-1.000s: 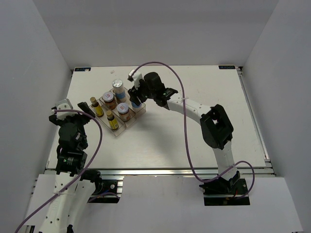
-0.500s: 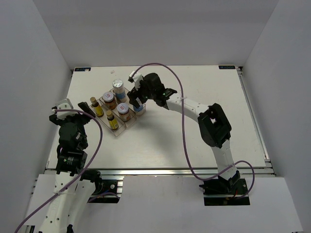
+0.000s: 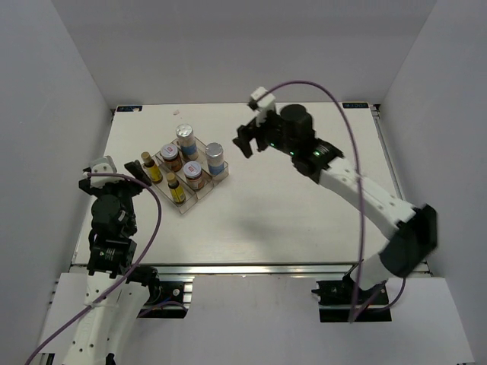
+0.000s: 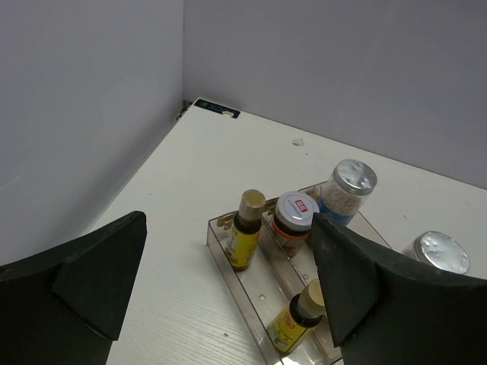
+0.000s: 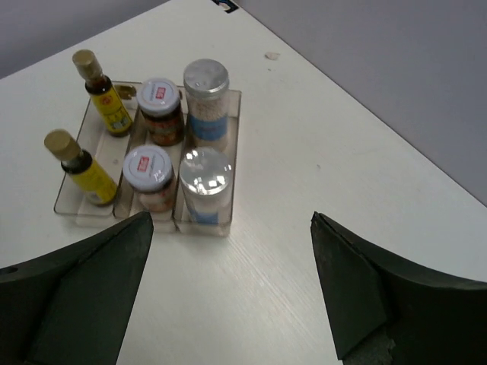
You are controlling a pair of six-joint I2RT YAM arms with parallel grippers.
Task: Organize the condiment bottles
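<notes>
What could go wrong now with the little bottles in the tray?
The open left gripper is high above the end of the tray by the slim yellow bottles; a downward move might shove the tray or tip one. The tall silver-lidded jar stands at the tray's corner nearest the right gripper, so a low swing towards it could knock it.

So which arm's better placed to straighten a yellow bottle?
Left, probably: the left gripper is open on the yellow bottles' side, high above them, while the right gripper is across the tray past the silver-lidded jars.
</notes>
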